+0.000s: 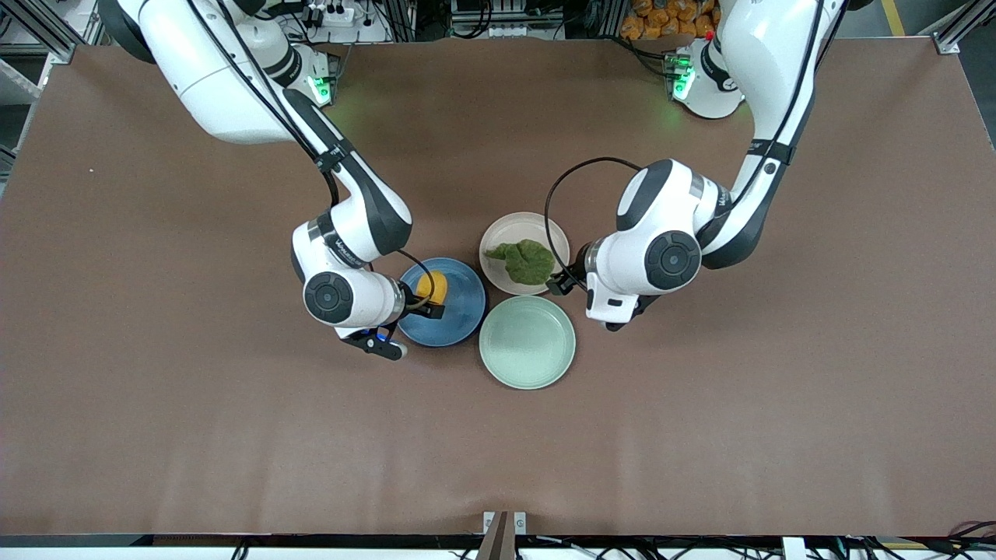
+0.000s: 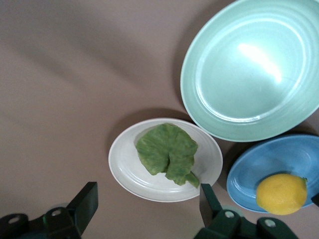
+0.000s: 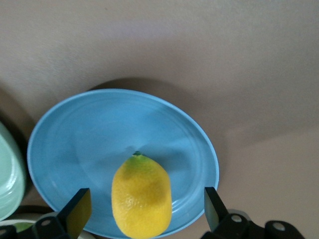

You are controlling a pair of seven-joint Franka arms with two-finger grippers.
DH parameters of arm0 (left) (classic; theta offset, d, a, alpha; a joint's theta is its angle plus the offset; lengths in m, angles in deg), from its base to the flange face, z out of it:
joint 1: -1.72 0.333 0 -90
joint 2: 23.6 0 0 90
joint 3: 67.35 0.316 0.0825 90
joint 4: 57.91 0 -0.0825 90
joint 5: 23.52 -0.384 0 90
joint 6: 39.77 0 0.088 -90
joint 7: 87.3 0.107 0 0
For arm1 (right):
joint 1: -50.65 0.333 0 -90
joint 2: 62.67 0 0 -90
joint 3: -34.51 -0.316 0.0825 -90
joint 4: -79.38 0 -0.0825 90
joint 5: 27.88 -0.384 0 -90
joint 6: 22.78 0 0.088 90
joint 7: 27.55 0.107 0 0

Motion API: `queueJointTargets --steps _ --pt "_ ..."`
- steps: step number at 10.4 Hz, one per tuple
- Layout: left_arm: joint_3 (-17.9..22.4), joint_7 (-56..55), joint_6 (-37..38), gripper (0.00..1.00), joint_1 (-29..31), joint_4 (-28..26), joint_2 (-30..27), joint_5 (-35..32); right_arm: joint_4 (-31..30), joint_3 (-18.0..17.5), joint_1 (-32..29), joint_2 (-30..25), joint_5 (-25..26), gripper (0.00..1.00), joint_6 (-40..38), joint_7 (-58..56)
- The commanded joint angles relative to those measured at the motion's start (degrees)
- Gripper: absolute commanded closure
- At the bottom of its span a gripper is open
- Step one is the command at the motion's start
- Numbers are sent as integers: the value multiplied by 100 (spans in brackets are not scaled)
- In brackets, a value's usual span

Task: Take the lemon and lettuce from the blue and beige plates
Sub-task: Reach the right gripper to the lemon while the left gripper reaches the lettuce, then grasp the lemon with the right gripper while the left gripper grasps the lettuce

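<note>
The small oval yellow lemon (image 3: 141,195) with its green-tipped end lies in the round matte blue plate (image 3: 75,134), untouched, and the dark green wrinkly lettuce leaf (image 2: 167,153) lies flat in the round pale beige plate (image 2: 124,169), just as free. Neither is lifted, so I judge both picks are yet to be done; the approach is still under way.

My right gripper (image 3: 142,209) hangs over the blue plate with its fingers spread wide, one on each side of the lemon and neither touching it. My left gripper (image 2: 149,204) hovers over the edge of the beige plate toward the left arm's end of the table, fingers parted as well, the lettuce lying just ahead of the gap, not between them.

The two plates sit side by side near the middle of the brown table (image 1: 156,435), the beige one a little farther from the front camera. A round pale mint-green plate (image 1: 527,342) lies nearer the front camera, close against both, and holds nothing.

What I judge is left: lower each hand, close on its item, and raise it.
</note>
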Motion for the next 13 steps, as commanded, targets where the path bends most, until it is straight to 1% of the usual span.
queueJointTargets --steps 1,3,4,6,8,11,12,13 --pt "10 -45 -587 11 -375 -173 81 229 -148 -172 -21 10 61 0 213 149" --pt "18 -211 -1656 11 -788 -734 134 291 -210 -173 119 54 61 0 302 149" --pt "18 -256 -1958 11 -894 -876 187 291 -227 -190 181 71 61 0 372 236" --pt "18 -248 -1996 10 -947 -904 371 256 -341 -217 181 80 78 0 425 359" --pt "45 -213 -2005 9 -1132 -965 485 203 -447 -208 190 124 113 1 601 360" --pt "54 -265 -2329 11 -1316 -965 687 71 -430 -217 164 116 96 60 601 359" --pt "71 -265 -2391 12 -1343 -965 740 71 -403 -225 155 115 96 77 601 351" --pt "80 -265 -2409 22 -1343 -974 793 -24 -395 -260 129 72 105 91 601 325"
